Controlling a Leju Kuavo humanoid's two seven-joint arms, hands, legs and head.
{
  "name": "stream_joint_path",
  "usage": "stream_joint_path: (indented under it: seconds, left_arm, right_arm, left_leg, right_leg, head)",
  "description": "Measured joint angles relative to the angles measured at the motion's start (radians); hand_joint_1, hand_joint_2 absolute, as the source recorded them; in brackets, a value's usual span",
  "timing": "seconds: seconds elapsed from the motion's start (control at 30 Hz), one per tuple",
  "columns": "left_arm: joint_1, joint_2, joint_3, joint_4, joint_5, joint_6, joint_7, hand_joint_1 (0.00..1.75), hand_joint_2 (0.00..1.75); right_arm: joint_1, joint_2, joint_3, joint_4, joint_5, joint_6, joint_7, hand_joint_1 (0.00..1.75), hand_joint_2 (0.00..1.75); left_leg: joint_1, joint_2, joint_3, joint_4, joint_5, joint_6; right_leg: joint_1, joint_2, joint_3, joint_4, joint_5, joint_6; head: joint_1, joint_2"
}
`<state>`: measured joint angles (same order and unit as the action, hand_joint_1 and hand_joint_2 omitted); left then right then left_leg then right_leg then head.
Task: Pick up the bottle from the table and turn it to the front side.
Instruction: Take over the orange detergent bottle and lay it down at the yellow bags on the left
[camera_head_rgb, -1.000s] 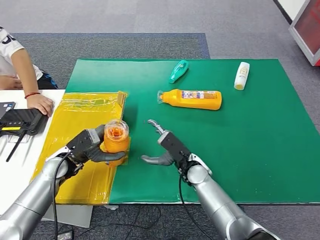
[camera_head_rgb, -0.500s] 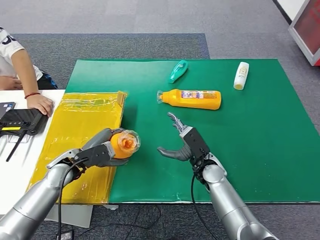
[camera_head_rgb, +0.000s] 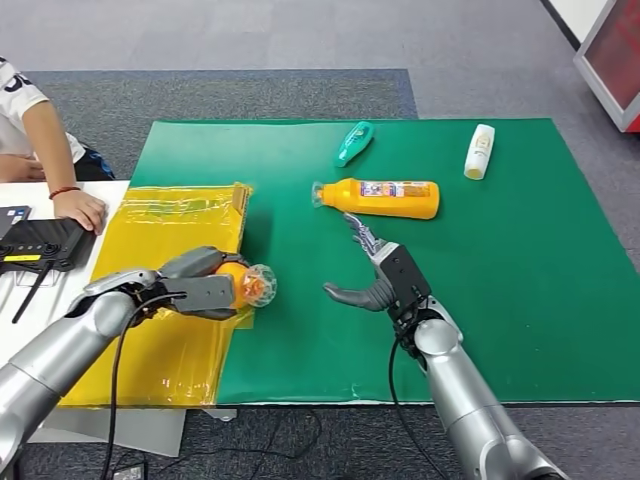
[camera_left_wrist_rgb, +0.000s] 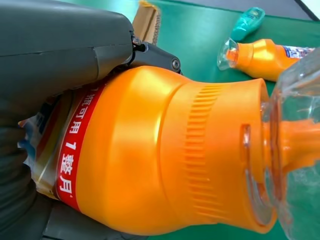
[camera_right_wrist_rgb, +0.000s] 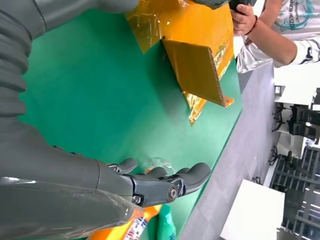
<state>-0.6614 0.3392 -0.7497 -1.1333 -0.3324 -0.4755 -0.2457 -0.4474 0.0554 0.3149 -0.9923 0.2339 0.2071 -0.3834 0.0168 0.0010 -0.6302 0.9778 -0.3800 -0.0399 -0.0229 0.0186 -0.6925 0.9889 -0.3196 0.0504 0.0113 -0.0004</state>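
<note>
— While my left hand (camera_head_rgb: 198, 291) grips the orange bottle (camera_head_rgb: 247, 286), I count the pick-up as done: the bottle is off the table, lying on its side over the edge where the yellow sheet (camera_head_rgb: 162, 245) meets the green mat (camera_head_rgb: 483, 280), clear cap pointing toward the right hand.

— How firm is that hold?

— Fingers and thumb wrap the label end; in the left wrist view the fingers lie along the top of the body, and the red label band faces the camera. It looks secure to me, though I can't see the far side of the grasp.

— And the right hand (camera_head_rgb: 381, 280)?

— It holds nothing. Fingers spread, palm turned toward the bottle, hovering above the mat and apart from the cap. Behind it a second bottle (camera_head_rgb: 377, 197) lies flat, with a teal tube (camera_head_rgb: 355, 142) and a white bottle (camera_head_rgb: 480, 151) farther back.

— So which step are you in?

— The turning. I judge that the next move calls for laying the bottle down on the yellow sheet, perhaps with the right hand taking the cap end to help. The cap is clear and looks slippery, so I'd want a grip on the ribbed shoulder instead.
</note>
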Motion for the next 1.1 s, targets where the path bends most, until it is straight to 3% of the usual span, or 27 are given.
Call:
stream_joint_path:
  seconds: [0.43, 1.1]
  left_arm:
    - [-0.044, 0.091, -0.008, 0.069, 0.172, -0.074, -0.07, 1.75, 1.75]
    - [-0.063, 0.118, -0.023, 0.139, 0.232, -0.099, -0.069, 1.75, 1.75]
  right_arm:
    - [-0.047, 0.016, 0.019, 0.045, -0.008, -0.001, 0.0, 0.0, 1.75]
    - [-0.074, 0.03, 0.077, 0.079, -0.011, -0.004, 0.002, 0.0, 1.75]
  left_leg:
    - [0.0, 0.0, 0.004, 0.0, 0.0, 0.0]
    - [0.0, 0.001, 0.016, -0.003, -0.002, -0.002]
  right_leg:
    - [0.0, 0.001, 0.004, 0.0, 0.0, -0.001]
    - [0.0, 0.002, 0.014, 0.0, -0.002, -0.002]
  head:
    - [0.0, 0.0]
    - [0.0, 0.0]
